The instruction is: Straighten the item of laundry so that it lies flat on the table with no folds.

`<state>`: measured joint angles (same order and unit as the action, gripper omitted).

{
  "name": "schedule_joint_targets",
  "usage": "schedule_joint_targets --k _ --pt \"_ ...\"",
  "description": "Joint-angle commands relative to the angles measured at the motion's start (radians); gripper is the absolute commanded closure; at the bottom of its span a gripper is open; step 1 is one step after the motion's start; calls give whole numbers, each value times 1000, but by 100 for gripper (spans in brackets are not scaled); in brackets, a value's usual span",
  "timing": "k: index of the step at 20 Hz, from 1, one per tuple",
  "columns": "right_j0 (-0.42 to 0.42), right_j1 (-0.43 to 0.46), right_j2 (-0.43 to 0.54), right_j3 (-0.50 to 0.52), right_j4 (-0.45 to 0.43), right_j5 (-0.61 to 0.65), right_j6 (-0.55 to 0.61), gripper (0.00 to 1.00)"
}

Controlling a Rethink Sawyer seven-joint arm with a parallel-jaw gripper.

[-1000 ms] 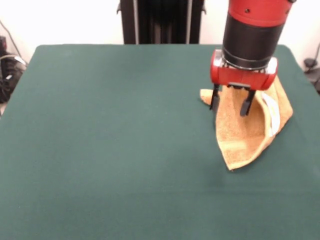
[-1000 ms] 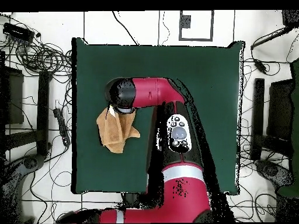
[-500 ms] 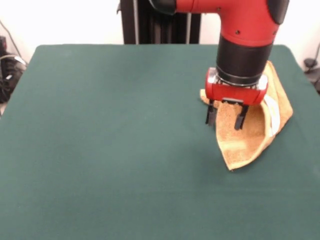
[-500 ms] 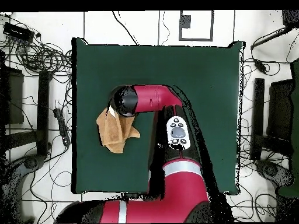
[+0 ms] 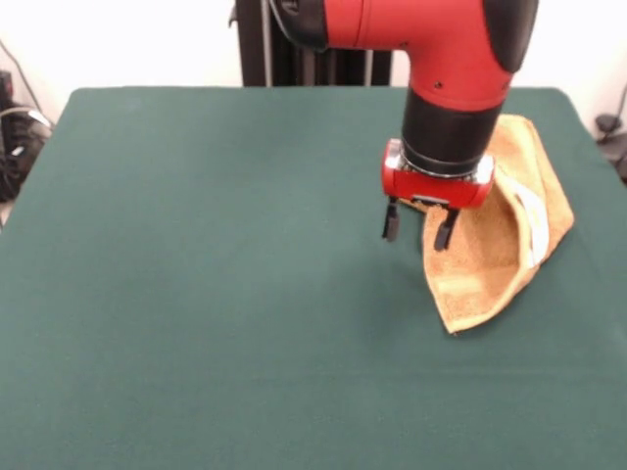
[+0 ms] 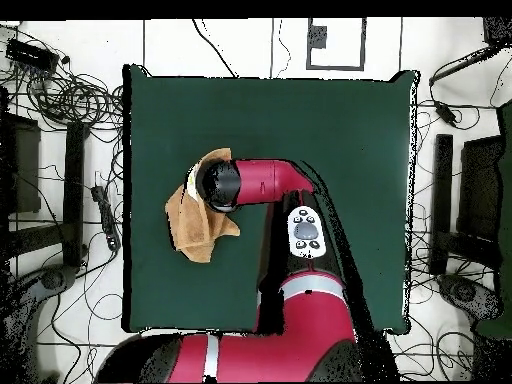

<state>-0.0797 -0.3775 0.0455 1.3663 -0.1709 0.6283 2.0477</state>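
The golden-orange towel [image 5: 490,259] lies folded over itself on the right side of the green table [image 5: 196,294], with a white strip along its right fold. My gripper [image 5: 417,228] hangs open and empty just above the towel's left edge, one finger over the cloth, the other over bare table. In the overhead view the towel [image 6: 195,230] lies near the table's left edge, and the arm's wrist [image 6: 222,185] covers its upper part and hides the gripper.
The arm's red links [image 6: 300,250] stretch over the table's lower middle in the overhead view. Cables and stands [image 6: 60,90] ring the table [image 6: 330,130] on the floor. The black pedestal [image 5: 313,44] stands behind the table's far edge.
My gripper has moved left in the front view, from over the towel's middle to its left edge, staying open. More of the towel's far part now shows. The towel has not moved.
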Motion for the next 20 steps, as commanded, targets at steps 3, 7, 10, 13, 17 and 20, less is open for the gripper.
schedule_joint_targets --k 3,7,10,13,17,20 --pt "24 183 19 72 22 -207 211 0" --pt "17 232 39 66 58 -264 220 0" --pt "21 240 39 60 71 -272 210 0" --pt "18 237 44 68 78 -278 207 0" --pt "20 230 43 76 84 -278 203 0" --pt "17 179 43 100 90 -222 183 0"
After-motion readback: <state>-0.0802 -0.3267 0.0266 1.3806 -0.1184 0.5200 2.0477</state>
